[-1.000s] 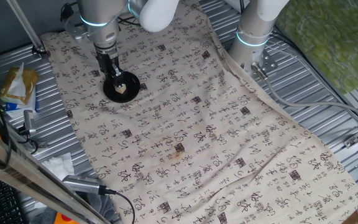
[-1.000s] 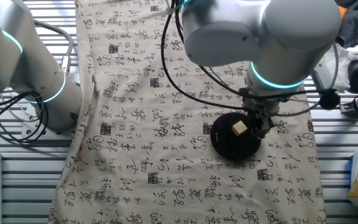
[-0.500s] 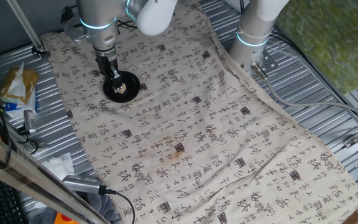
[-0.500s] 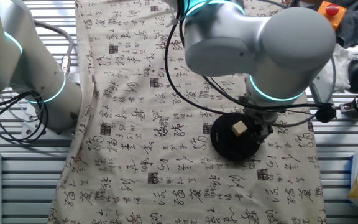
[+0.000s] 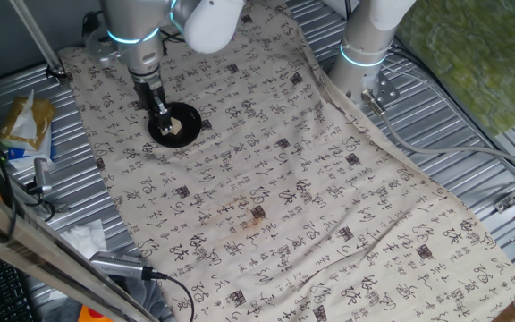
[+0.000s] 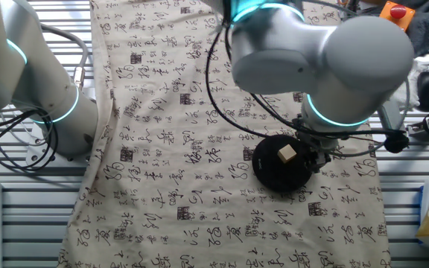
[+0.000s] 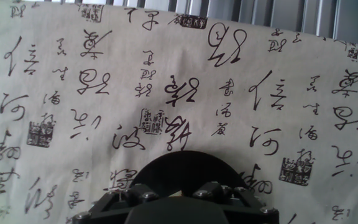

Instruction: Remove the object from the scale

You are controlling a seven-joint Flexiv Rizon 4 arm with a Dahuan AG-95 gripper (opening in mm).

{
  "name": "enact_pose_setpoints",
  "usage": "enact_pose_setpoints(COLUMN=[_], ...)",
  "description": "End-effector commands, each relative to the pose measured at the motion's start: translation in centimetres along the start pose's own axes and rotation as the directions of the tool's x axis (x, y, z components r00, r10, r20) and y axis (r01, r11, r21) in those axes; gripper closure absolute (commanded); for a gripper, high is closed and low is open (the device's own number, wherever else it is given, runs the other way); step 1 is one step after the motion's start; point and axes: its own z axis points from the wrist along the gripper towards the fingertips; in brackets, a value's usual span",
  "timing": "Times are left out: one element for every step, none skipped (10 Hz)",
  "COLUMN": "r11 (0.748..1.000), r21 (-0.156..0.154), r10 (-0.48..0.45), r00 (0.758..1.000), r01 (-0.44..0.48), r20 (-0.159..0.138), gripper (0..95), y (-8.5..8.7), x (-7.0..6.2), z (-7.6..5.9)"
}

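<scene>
The scale (image 5: 187, 116) is a flat black disc on the printed cloth at the far left; it also shows in the other fixed view (image 6: 269, 168) and at the bottom of the hand view (image 7: 185, 167). The object (image 5: 175, 129) is a small tan block resting on the disc, also visible in the other fixed view (image 6: 287, 153). My gripper (image 5: 163, 118) reaches down to the disc right beside the block (image 6: 313, 155). In the hand view the gripper (image 7: 176, 198) shows a narrow gap between its dark fingers with a tan sliver in it. It looks open and holds nothing.
A second arm's base (image 5: 365, 49) stands at the back of the cloth, also seen in the other fixed view (image 6: 47, 97). A yellow packet (image 5: 27, 121) lies left of the cloth. A cabled tool (image 5: 119, 264) lies at the front left. Ribbed metal table (image 5: 472, 134) surrounds the cloth.
The arm and gripper have shifted slightly toward the disc's edge. The block has stayed in the same place on the disc.
</scene>
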Motion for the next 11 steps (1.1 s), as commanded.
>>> enact_pose_setpoints(r11=[1.0,1.0,0.999,0.999,0.999,0.998,0.998,0.998,0.998,0.998,0.998], r21=[0.014,0.031,0.046,0.05,0.051,0.051,0.053,0.053,0.053,0.052,0.05], r10=[-0.003,0.002,0.01,0.013,0.02,0.025,0.027,0.03,0.031,0.033,0.036], r00=[1.0,1.0,1.0,1.0,1.0,1.0,1.0,1.0,1.0,0.999,0.999], r01=[0.003,-0.002,-0.009,-0.012,-0.02,-0.025,-0.027,-0.03,-0.031,-0.033,-0.036], r20=[-0.017,-0.016,-0.015,-0.014,-0.005,-0.004,-0.003,0.002,0.002,0.005,0.005], gripper=[38.0,38.0,38.0,38.0,38.0,38.0,38.0,38.0,38.0,38.0,38.0], y=[0.0,0.0,0.0,0.0,0.1,0.1,0.2,0.2,0.3,0.3,0.3], x=[0.1,0.3,0.4,0.7,1.2,1.4,1.6,1.8,1.8,1.8,1.8], z=[0.0,0.1,0.1,0.2,0.2,0.3,0.3,0.4,0.4,0.4,0.4])
